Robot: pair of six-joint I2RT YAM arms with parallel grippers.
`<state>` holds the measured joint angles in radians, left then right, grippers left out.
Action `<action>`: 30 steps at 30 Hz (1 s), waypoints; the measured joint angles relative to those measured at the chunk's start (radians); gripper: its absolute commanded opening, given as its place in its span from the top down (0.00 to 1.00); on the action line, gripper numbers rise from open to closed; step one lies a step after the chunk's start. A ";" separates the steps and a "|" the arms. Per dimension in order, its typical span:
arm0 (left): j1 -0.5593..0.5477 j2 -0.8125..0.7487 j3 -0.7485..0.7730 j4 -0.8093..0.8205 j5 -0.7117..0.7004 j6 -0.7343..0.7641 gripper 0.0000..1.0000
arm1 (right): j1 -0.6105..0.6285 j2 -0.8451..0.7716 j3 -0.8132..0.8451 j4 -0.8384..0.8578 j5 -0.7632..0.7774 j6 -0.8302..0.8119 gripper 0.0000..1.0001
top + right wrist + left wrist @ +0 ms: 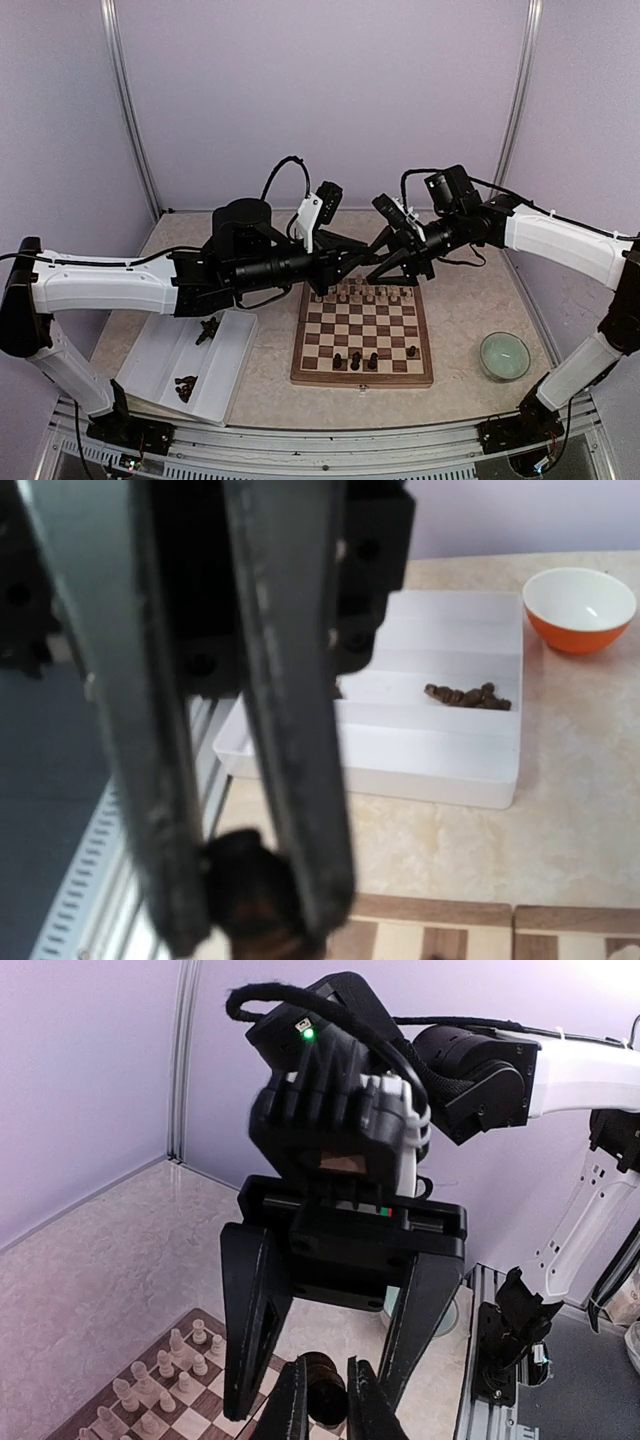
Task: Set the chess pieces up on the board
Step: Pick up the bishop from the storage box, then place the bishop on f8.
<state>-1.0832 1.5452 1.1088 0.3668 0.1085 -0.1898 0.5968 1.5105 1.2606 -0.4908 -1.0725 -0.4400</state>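
Above the far edge of the board [360, 381] my two grippers meet tip to tip. My left gripper [322, 1370] is shut on a dark chess piece [325, 1392], pinched between its two thin fingers. My right gripper [250, 912] is open; in the left wrist view its long black fingers [250, 1330] straddle the left fingers without touching the piece. The right wrist view shows that piece [250, 880] blurred between the left fingers. Several dark chess pieces [355, 360] stand on the board's near row. More dark pieces [207, 330] lie in the tray.
A white divided tray [165, 355] sits left of the board near the table's front edge. Cream pieces [370, 295] fill the board's far rows. A small bowl [504, 355] stands to the right of the board. Purple walls enclose the table.
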 measured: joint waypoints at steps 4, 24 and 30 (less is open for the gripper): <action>0.000 0.006 0.057 -0.077 0.002 0.013 0.95 | -0.075 -0.028 -0.023 -0.044 0.021 -0.067 0.34; -0.085 0.426 0.483 -0.742 0.165 0.261 0.92 | -0.468 -0.171 -0.320 0.060 0.053 -0.113 0.34; -0.103 0.514 0.558 -0.831 0.164 0.307 0.91 | -0.468 -0.171 -0.320 0.063 0.055 -0.125 0.34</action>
<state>-1.1866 2.0590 1.6669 -0.4644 0.2722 0.1173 0.1284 1.3399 0.9401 -0.4278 -1.0180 -0.5648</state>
